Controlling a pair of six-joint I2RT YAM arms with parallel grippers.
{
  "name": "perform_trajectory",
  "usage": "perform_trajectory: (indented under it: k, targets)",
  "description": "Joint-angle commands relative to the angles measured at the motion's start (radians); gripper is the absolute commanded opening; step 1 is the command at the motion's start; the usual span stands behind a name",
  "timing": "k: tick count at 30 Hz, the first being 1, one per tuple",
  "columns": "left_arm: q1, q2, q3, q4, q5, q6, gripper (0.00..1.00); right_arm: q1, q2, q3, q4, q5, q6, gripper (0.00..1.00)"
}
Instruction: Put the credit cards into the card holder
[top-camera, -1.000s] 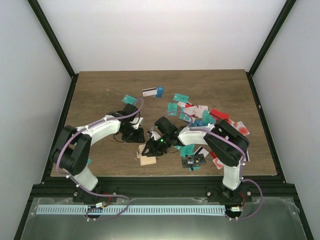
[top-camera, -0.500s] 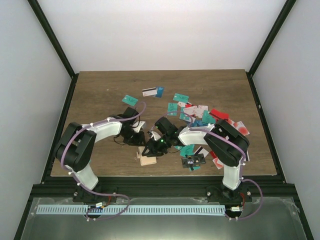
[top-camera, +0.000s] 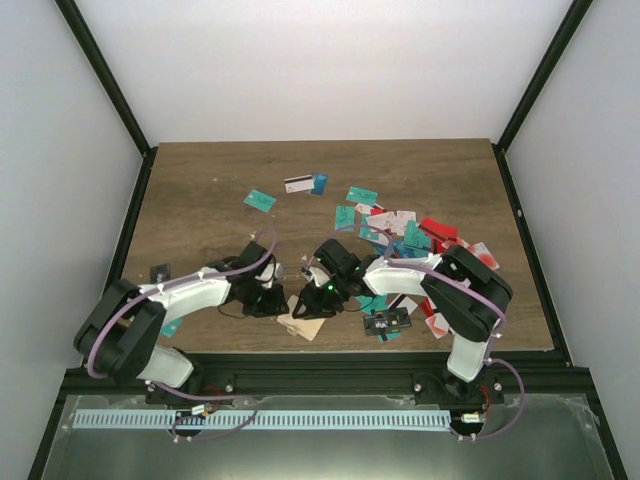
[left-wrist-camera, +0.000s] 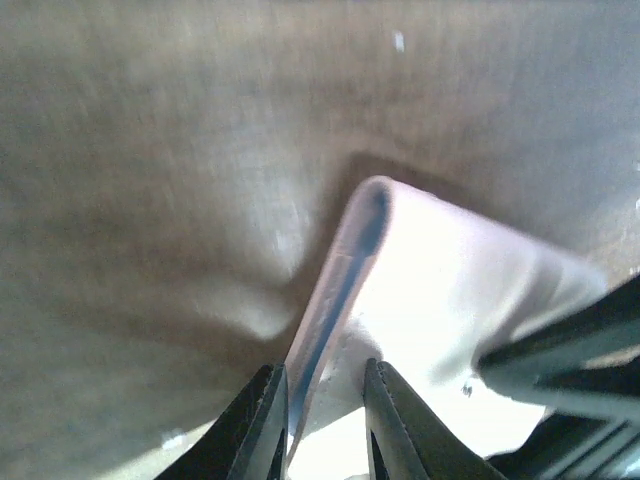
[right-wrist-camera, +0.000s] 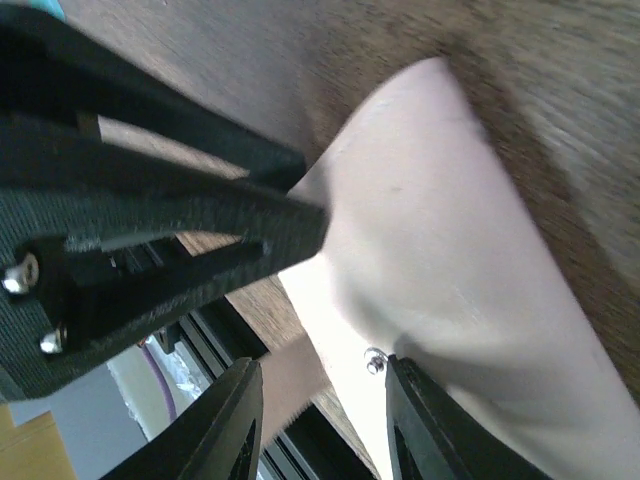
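The tan card holder (top-camera: 305, 325) lies near the table's front edge, one flap raised. My right gripper (top-camera: 313, 298) is part open over it; in the right wrist view its jaws (right-wrist-camera: 320, 420) straddle the pale holder (right-wrist-camera: 430, 220) beside the snap (right-wrist-camera: 375, 360). My left gripper (top-camera: 270, 292) comes in from the left, its part-shut fingers (left-wrist-camera: 325, 420) at the holder's open edge. Several credit cards (top-camera: 400, 232) lie scattered to the right.
A teal card (top-camera: 259, 200) and a white and blue pair (top-camera: 305, 184) lie farther back. A dark object (top-camera: 388, 322) rests on cards by the right arm. A dark card (top-camera: 160, 272) and a teal one (top-camera: 172, 326) sit at the left. The table's front edge (top-camera: 320, 350) is close.
My left arm has swung toward the front edge, bringing its fingers down to the holder, and its jaws have narrowed. The holder has shifted slightly and tilted. My right gripper has stayed part open.
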Motion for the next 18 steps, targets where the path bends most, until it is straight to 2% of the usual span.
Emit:
perform_trajectory:
  k: [1,7,14,18]
  targets:
    - [-0.063,-0.077,-0.093,-0.003,0.044,-0.156,0.23,0.000,-0.033,-0.044,-0.039,0.100,-0.033,0.37]
    - [-0.084,-0.161,-0.106,0.005,0.029,-0.160,0.24,0.000,-0.070,-0.083,-0.018,0.062,-0.078,0.37]
    - [-0.087,-0.123,-0.062,0.032,0.038,-0.116,0.39,0.000,-0.108,-0.088,-0.030,0.038,-0.118,0.37]
    - [-0.095,-0.074,-0.040,0.038,0.044,-0.084,0.42,0.000,-0.118,-0.092,-0.011,0.012,-0.126,0.37]
